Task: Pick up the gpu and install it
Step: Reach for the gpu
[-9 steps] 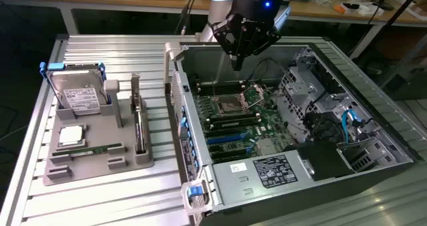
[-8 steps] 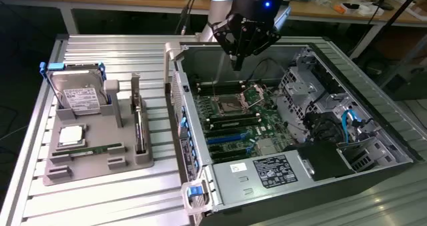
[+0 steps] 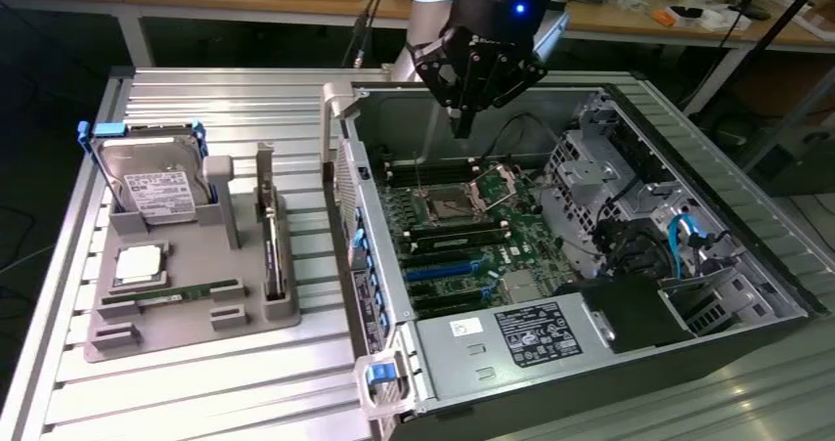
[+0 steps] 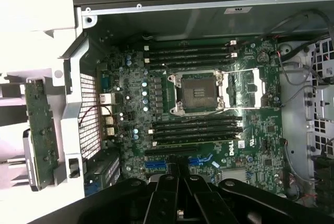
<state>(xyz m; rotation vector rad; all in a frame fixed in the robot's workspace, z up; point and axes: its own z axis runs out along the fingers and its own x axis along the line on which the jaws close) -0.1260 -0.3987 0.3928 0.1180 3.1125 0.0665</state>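
Observation:
The gpu [image 3: 272, 238] stands on edge in a slot of the grey holder [image 3: 196, 329], to the exterior view's left of the open computer case [image 3: 730, 265]. It is a thin dark card with a metal strip at its far end. In the wrist view its green board [image 4: 39, 125] lies beyond the case's rear wall. My gripper [image 3: 460, 126] hangs over the far part of the case, above the motherboard [image 3: 476, 236], well away from the gpu. Its black fingers [image 4: 166, 195] are shut together and hold nothing.
The holder also carries a silver hard drive [image 3: 154, 182], a processor [image 3: 139, 265] and a green memory stick [image 3: 190, 291]. On the motherboard are the open processor socket [image 4: 198, 91], memory slots [image 4: 195, 127] and blue card slots [image 4: 156, 165]. Drive cages and cables [image 3: 639, 216] fill the case's right side.

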